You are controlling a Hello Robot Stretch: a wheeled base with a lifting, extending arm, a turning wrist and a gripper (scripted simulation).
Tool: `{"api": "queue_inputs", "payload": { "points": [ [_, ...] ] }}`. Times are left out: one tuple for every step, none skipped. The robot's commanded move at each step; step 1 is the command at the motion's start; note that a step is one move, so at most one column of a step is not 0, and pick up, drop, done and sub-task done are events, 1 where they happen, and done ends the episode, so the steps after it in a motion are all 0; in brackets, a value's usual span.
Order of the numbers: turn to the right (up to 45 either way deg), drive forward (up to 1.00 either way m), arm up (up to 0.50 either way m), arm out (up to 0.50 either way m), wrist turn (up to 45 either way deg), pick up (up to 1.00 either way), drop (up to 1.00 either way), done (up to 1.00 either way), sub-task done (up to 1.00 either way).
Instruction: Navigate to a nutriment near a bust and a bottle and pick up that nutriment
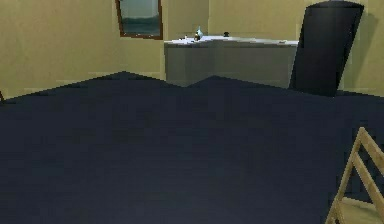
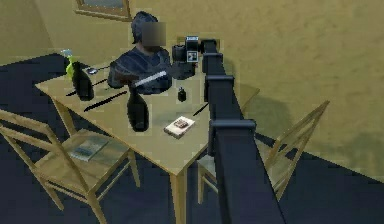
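A dark bust point(image 2: 145, 55) stands at the far side of a wooden table point(image 2: 160, 150). In front of it stands a dark bottle point(image 2: 138, 110), and another dark bottle point(image 2: 84, 85) is further left. A small yellow-green blob point(image 2: 72, 68) lies beside that left bottle. A small flat light-and-brown thing point(image 2: 180, 125) lies near the table's front, and a small dark upright thing point(image 2: 182, 95) stands behind it. The arm rises from the bottom edge to the gripper point(image 2: 182, 52), which is seen right beside the bust above the tabletop. I cannot tell whether it holds anything.
A wooden chair point(image 2: 70, 150) with a flat thing on its seat stands at the table's left, another chair point(image 2: 290, 140) at its right. Ahead lie open dark floor, a pale counter point(image 1: 230, 60), a dark fridge point(image 1: 328, 48), a framed picture point(image 1: 140, 17) and a chair point(image 1: 360, 185).
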Motion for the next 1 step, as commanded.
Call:
{"api": "queue_inputs", "payload": {
  "points": [
    [0.0, 0.0, 0.0, 0.0, 33.0, 0.0, 0.0, 0.0, 0.0]
  ]
}}
